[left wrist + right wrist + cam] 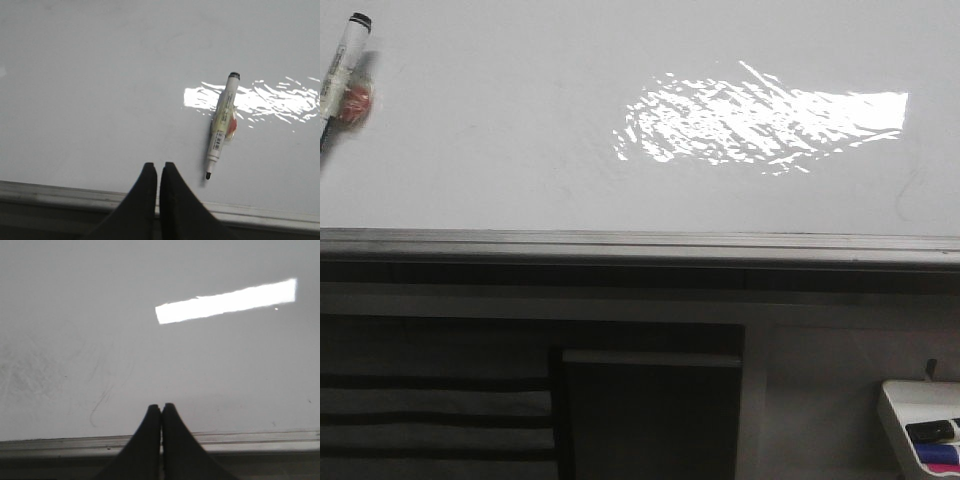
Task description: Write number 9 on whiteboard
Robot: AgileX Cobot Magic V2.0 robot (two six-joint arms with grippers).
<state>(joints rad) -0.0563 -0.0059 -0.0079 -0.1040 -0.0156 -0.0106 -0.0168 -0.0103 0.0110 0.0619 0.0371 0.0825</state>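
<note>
Both grippers, left and right, closed and empty; marker apparently uncapped at whiteboard far-left edge; a careless grasp risks stray ink

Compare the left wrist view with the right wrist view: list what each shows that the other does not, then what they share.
Only the left wrist view shows a marker lying flat on the whiteboard, uncapped, with a reddish patch beside its barrel.

Only the right wrist view shows faint grey smudges and a thin curved stroke near the board's edge; no marker is there.

Both show the glossy white board, a bright glare patch, the grey metal edge strip, and a dark tool, left and right, shut on nothing. Neither shows a clear 9.
</note>
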